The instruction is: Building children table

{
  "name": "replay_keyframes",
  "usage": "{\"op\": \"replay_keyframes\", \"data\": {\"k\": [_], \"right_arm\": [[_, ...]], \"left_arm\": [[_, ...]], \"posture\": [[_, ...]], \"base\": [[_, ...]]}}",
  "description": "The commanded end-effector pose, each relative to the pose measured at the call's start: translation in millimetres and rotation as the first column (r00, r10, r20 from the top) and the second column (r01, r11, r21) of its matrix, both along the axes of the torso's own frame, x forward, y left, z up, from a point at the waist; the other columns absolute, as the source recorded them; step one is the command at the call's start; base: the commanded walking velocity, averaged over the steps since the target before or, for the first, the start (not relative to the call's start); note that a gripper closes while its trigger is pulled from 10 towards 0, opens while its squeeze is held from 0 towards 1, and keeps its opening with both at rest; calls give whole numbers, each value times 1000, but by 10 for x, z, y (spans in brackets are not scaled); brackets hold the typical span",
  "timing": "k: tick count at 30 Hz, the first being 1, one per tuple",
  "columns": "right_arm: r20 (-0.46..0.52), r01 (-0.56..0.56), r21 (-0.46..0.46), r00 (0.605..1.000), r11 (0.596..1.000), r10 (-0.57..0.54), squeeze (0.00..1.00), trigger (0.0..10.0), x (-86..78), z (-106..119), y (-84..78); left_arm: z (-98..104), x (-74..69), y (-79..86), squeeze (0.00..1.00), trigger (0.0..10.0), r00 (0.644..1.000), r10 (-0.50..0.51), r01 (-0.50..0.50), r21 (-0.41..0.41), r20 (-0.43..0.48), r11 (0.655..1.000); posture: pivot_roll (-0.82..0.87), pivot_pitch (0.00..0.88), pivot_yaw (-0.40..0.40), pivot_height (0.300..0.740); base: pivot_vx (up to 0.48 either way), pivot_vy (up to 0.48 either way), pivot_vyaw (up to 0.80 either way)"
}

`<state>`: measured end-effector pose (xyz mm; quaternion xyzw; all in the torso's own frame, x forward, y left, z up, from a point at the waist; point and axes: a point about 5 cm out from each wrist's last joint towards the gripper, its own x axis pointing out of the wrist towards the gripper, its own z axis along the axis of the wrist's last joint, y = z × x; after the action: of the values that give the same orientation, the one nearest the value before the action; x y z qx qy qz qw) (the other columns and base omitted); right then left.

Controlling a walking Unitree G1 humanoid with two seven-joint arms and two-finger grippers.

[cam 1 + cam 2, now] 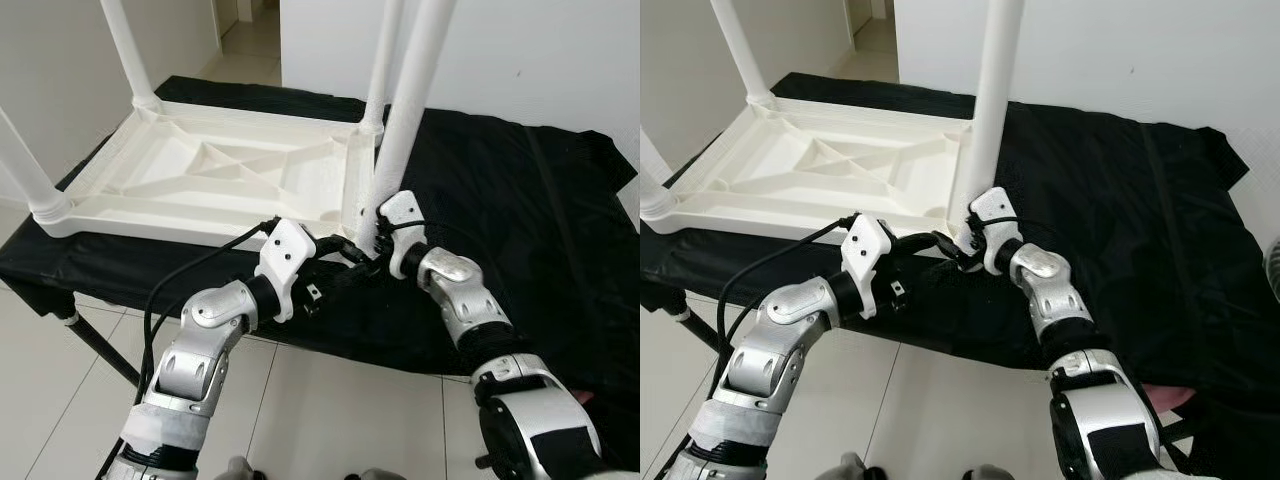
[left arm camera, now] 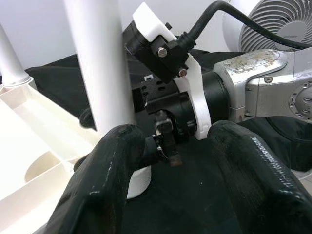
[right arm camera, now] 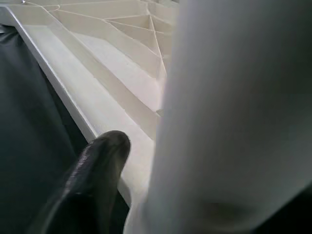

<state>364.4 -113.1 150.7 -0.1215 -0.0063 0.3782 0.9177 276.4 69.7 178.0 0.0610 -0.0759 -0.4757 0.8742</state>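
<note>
A white plastic children's table (image 1: 200, 170) lies upside down on a black cloth. Its near right leg (image 1: 405, 120) stands upright in the corner socket. My right gripper (image 1: 372, 240) is open around the base of that leg; in the right wrist view one black finger (image 3: 97, 165) lies beside the white leg (image 3: 234, 122). My left gripper (image 1: 350, 255) is open and reaches in from the left to the same corner. In the left wrist view its fingers (image 2: 112, 180) are spread just short of the leg (image 2: 102, 63) and the right wrist.
Three other legs stand up: far left (image 1: 125, 50), near left (image 1: 25, 170), far right (image 1: 385, 60). The black cloth (image 1: 520, 200) covers a low stand with tiled floor (image 1: 330, 410) in front. A white fan (image 2: 273, 19) is behind. Walls are close at the back.
</note>
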Motion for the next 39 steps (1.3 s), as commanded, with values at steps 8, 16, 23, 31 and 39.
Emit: {"op": "replay_keyframes", "data": {"k": [8,16,23,31,39], "right_arm": [[-63,-64,-12,996,998,63,0,0,-38,-126,9],[-52,60,20,997,998,-59,0,10000,-56,-162,-140],[-34,212,95,977,973,-209,0,10000,-103,-168,-162],[-93,531,281,844,800,-527,0,10000,-247,-132,-103],[-95,643,331,751,691,-653,0,10000,-442,-124,120]], "left_arm": [[-12,17,53,0,10000,995,100,-100,-13,-2,995],[-20,14,44,0,10000,996,90,-90,-10,-6,996],[-26,12,28,0,10000,997,81,-81,-9,-8,997],[-33,12,13,0,10000,997,75,-76,-15,-13,997],[-27,20,5,0,10000,997,78,-78,-22,-11,997]], "posture": [[-61,31,-4,740],[-74,40,-1,740],[-84,44,0,740],[-95,46,-1,740],[-96,44,-3,740]], "base": [[0,0,0],[0,0,0],[0,0,0],[0,0,0],[0,0,0]]}}
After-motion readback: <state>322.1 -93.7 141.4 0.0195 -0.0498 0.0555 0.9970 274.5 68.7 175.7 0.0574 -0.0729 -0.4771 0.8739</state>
